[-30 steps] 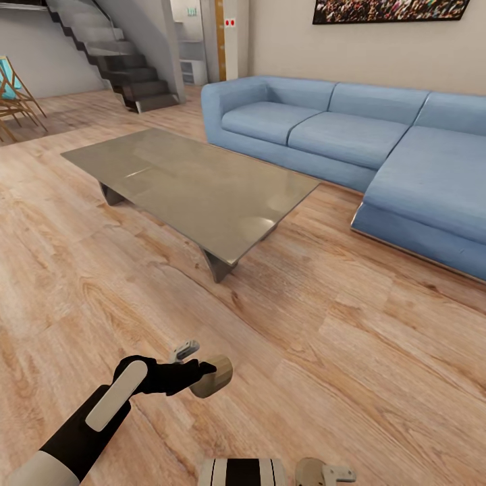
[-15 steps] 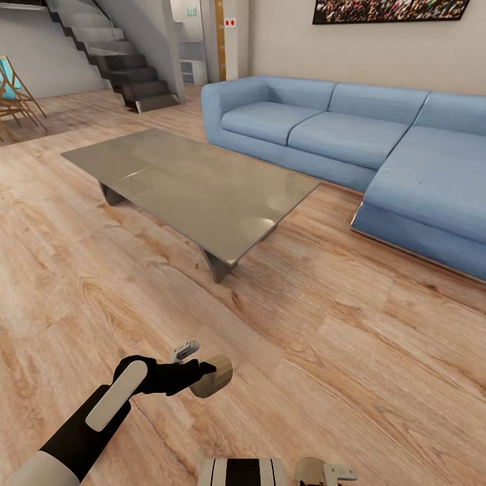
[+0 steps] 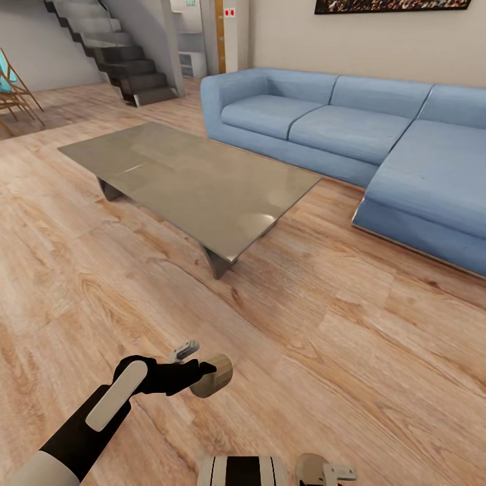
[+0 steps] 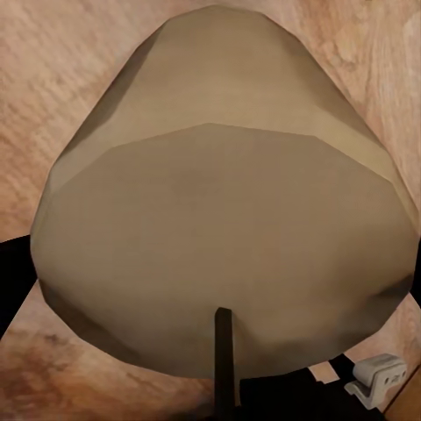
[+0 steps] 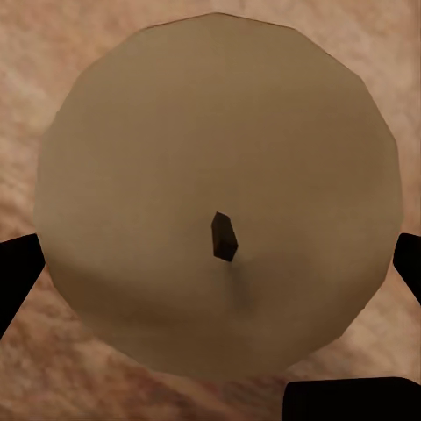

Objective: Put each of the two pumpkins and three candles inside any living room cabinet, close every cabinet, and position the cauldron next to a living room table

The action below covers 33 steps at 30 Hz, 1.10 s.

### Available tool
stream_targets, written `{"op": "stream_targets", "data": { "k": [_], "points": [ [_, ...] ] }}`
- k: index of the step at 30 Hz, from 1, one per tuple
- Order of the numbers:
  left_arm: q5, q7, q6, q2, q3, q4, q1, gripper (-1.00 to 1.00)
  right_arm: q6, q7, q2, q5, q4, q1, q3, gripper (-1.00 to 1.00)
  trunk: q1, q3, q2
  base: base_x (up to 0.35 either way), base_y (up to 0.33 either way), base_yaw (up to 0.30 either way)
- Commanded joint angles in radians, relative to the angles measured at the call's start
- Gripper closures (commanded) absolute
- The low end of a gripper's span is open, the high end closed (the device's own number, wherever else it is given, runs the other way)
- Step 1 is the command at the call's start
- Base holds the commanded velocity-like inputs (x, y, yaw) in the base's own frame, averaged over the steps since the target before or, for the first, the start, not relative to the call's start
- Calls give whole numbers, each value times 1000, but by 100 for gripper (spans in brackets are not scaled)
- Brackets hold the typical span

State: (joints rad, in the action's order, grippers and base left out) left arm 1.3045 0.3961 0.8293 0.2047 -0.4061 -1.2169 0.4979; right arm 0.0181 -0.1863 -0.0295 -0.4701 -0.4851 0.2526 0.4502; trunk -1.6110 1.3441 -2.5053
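Head view shows the left gripper [image 3: 202, 368] low in the frame, toward the lower left, squeezing a beige candle [image 3: 214, 376] held on its side above the wood floor [image 3: 351, 351]. Left wrist view has that candle [image 4: 219, 210] up close, its dark wick showing. Right wrist view shows another candle [image 5: 219, 197] between the right gripper's dark fingers [image 5: 17, 272], which pinch its sides. A grey low table [image 3: 189, 182] sits in the upper middle, with a blue sofa [image 3: 378, 142] in the upper right.
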Motion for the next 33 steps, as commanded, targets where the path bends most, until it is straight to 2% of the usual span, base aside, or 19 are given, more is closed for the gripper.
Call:
{"op": "stream_targets", "data": {
  "k": [1, 9, 13, 19, 20, 33],
  "points": [
    [12, 9, -1, 1, -2, -1, 1, 100, 2, -7, -1, -10, -1, 1, 8, -100, 0, 1, 0, 0, 0, 0],
    [12, 9, -1, 1, -2, -2, 1, 100, 2, -8, -1, -10, -1, 1, 8, -100, 0, 1, 0, 0, 0, 0],
    [12, 9, -1, 1, -2, -2, 1, 100, 2, -8, -1, -10, -1, 1, 8, -100, -2, 16, -1, 0, 0, 0],
    [12, 9, -1, 1, -2, -2, 1, 100, 2, -8, -1, -10, -1, 1, 8, -100, -2, 16, -1, 0, 0, 0],
    [12, 9, -1, 1, -2, -2, 1, 100, 2, -8, -1, -10, -1, 1, 8, 100, -2, 16, -1, 0, 0, 0],
    [12, 9, -1, 0, -2, -2, 1, 100, 2, -8, -1, -10, -1, 1, 8, 100, -2, 16, -1, 0, 0, 0]
  ]
}}
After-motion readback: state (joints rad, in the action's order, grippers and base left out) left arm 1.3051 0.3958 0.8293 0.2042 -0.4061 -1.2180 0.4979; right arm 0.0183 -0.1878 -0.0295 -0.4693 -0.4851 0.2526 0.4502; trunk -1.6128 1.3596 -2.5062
